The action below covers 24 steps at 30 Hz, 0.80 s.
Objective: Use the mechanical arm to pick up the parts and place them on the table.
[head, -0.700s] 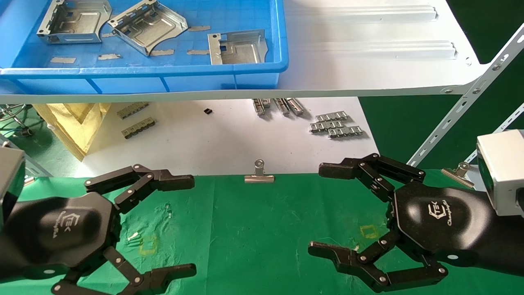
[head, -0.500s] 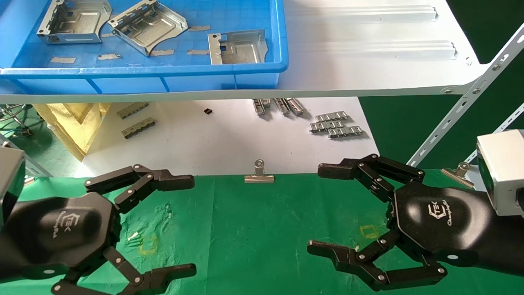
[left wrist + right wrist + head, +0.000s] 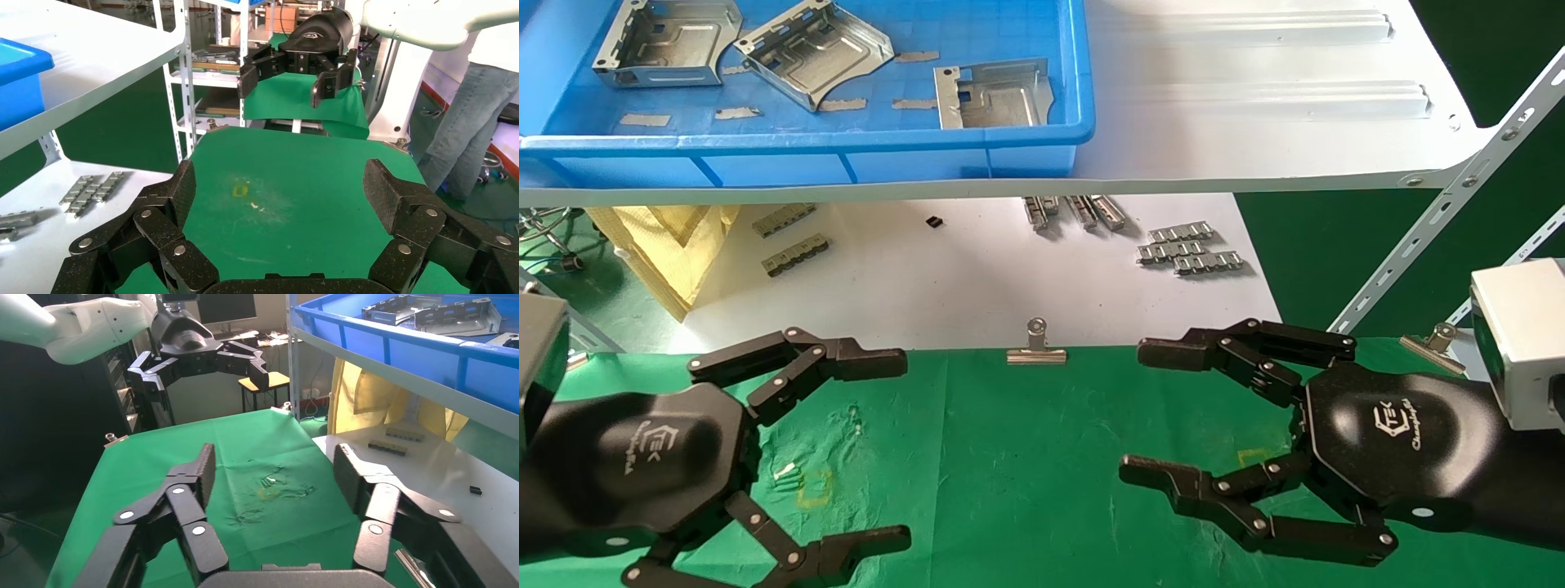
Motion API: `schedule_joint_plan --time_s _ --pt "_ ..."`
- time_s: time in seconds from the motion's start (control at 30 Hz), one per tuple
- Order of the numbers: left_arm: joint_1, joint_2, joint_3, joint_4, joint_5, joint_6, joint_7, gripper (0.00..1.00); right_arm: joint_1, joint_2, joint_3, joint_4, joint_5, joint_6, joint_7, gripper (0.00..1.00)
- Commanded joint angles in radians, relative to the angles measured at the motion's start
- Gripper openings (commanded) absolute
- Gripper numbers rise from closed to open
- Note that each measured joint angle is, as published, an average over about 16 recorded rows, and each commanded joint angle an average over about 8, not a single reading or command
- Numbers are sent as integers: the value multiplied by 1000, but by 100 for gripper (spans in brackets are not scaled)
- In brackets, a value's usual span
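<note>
- Table: green cloth w/ small yellow squares, fills the lower head view. Both wrist views show it running on toward the other arm, plus room behind – the head view doesn't give that.
- White shelf board above and beyond the table; a lower white surface lies under it.
- Blue tray on the shelf's left part. Head view looks down into it; right wrist view sees it only side-on, left wrist view just one corner.
- Right hand high over the table's right side, fingers spread apart, nothing held, tips pointing toward robot's left.
- Left hand high over the table's left side, fingers apart too, empty, tips pointing toward robot's right.
- Parts: three silver brackets, all in the tray. Near-right one lies flat, edges square to the tray wall; middle one turned diagonal and tilted; far-left one sits about square. Roughly square pieces, so no clear long axis.
- Linked metal strips on the lower white surface, well apart from the parts.
- Binder clip at the cloth's far edge, between the two hands.
</note>
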Motion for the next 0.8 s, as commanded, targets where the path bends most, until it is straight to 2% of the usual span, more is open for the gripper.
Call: schedule_joint_plan --time_s 0.03,0.27,0.4,0.57,0.8 --pt "0 0 0 0 0 0 0 100 0 0 0 0 0 0 0 0" --pt "-2 1 -1 0 -3 0 -1 100 0 0 0 0 0 0 0 0" --pt "-55 7 -10 15 -6 -2 -4 100 0 0 0 0 0 0 0 0" --pt "-249 43 -6 104 65 -18 17 100 0 0 0 0 0 0 0 0" --pt "-605 193 91 365 325 -86 75 100 0 0 0 0 0 0 0 0"
